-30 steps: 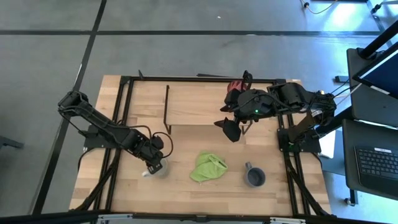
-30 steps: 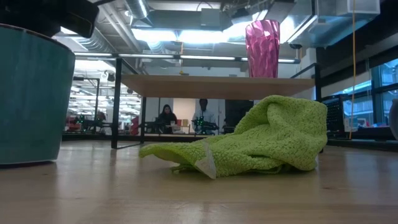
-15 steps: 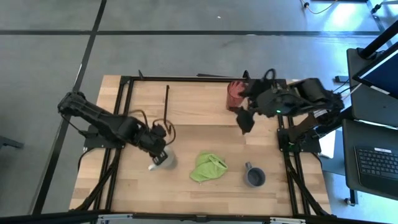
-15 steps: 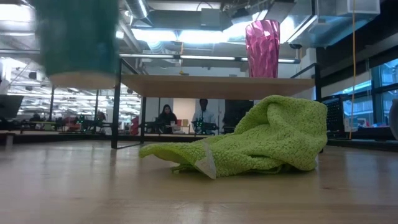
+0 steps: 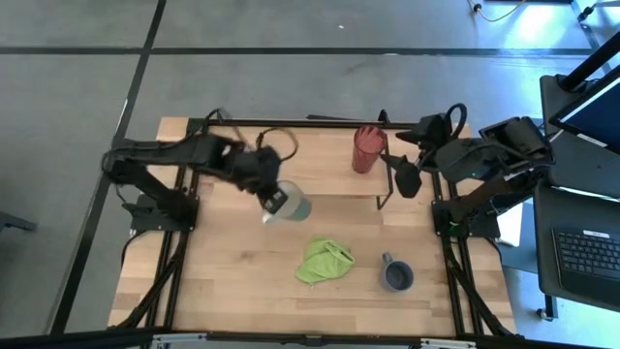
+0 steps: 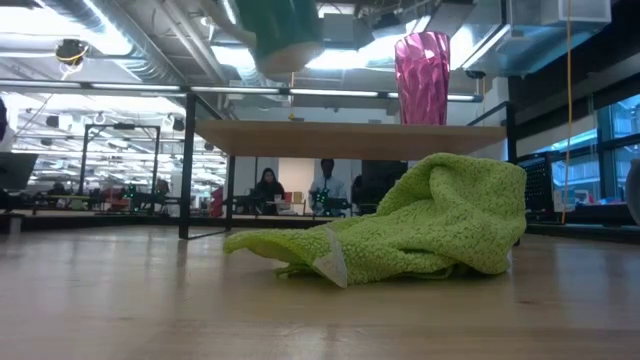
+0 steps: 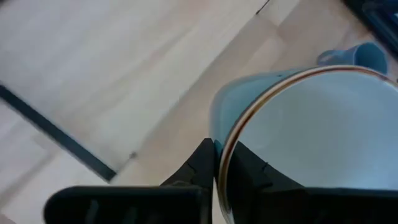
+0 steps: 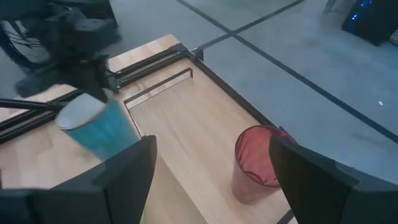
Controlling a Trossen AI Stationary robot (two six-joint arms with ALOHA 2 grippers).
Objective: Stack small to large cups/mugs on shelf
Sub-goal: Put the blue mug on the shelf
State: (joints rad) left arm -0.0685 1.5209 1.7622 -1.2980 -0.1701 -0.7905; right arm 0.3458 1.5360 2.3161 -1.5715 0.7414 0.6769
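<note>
My left gripper (image 5: 274, 201) is shut on a teal mug with a cream-white inside (image 5: 293, 206), held in the air just off the shelf's near edge; the mug also shows in the low view (image 6: 285, 35). The red ribbed tumbler (image 5: 366, 148) stands upright on its base at the right end of the light-wood shelf (image 5: 320, 160). My right gripper (image 5: 407, 179) is open and empty, just right of the tumbler (image 8: 258, 163). The small grey-blue mug (image 5: 396, 276) stands on the table at the near right. My left gripper holds the mug by its rim (image 7: 219, 152), one finger inside the mug and one outside on its wall. The mug is lifted clear of the table, above the height of the shelf board, and tilted a little. Its handle (image 7: 364, 55) is on the left.
A light green cloth (image 5: 325, 260) lies crumpled on the table between the shelf and the near edge. The shelf's black rod legs (image 5: 261, 170) stand at its left and right ends. People sit in the room behind the table (image 6: 325, 185).
My left gripper has lifted the teal mug off the near left of the table and carried it up, toward the far edge and right, to the shelf's near edge. My right gripper has drawn back from the tumbler toward the table's right edge.
</note>
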